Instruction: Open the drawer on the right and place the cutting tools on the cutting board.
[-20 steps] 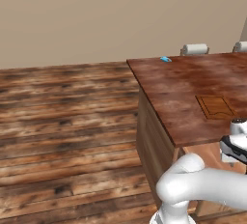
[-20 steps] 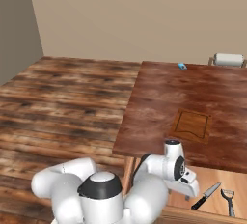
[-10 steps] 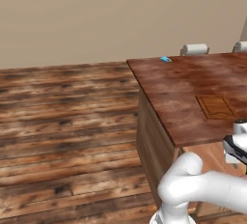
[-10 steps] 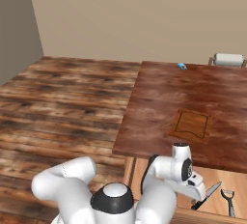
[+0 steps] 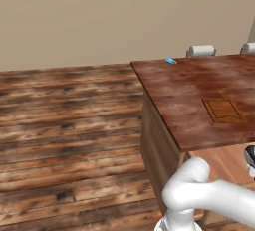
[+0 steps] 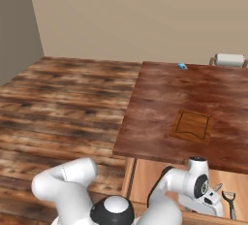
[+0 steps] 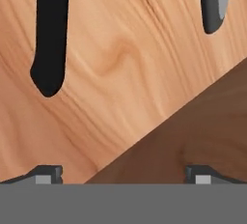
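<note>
Hand view: our spread end effector point(image 7: 123, 175) hovers over the open drawer point(image 7: 111, 59), knife handle point(image 7: 48, 35) at eleven o'clock, awaiting pickup.

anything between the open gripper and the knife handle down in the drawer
Nothing visible blocks it. In the hand view the gripper is open over the bare floor of the drawer, and the dark handle of the knife lies just ahead with clear wood between. The drawer's front wall sits off to one side.

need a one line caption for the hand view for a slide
Open claw hovers over the open light wood drawer, above a dark knife handle and a grey tool.
</note>
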Robot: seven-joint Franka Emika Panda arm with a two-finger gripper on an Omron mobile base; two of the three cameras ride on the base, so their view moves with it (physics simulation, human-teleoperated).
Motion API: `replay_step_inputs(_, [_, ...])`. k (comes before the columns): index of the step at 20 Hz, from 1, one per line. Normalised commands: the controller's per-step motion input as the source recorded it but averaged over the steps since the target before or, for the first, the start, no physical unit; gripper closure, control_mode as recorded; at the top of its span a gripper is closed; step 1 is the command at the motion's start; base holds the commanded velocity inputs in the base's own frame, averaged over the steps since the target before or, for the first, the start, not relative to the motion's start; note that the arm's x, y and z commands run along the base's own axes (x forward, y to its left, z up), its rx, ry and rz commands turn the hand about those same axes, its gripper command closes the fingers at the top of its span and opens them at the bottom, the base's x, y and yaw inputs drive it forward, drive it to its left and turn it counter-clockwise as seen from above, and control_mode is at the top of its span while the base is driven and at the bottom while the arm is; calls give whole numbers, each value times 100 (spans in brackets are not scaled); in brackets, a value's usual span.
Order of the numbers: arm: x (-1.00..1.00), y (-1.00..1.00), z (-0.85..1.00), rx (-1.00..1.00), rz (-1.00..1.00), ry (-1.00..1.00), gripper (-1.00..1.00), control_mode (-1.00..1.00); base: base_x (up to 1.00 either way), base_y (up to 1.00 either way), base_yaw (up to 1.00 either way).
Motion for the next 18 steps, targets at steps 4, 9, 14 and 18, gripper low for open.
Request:
replay_step_inputs(4, [-76, -47, -10, 0, -4, 0, -100, -100, 0, 0, 0])
replay_step_inputs(9, [-87, -40, -1, 0, -5, 0, -100, -100, 0, 0, 0])
replay_step_inputs(14, [-74, -13, 5, 0, -4, -1, -100, -100, 0, 0, 0])
replay_step_inputs(18, [-9, 7, 33, 0, -1, -6, -100, -100, 0, 0, 0])
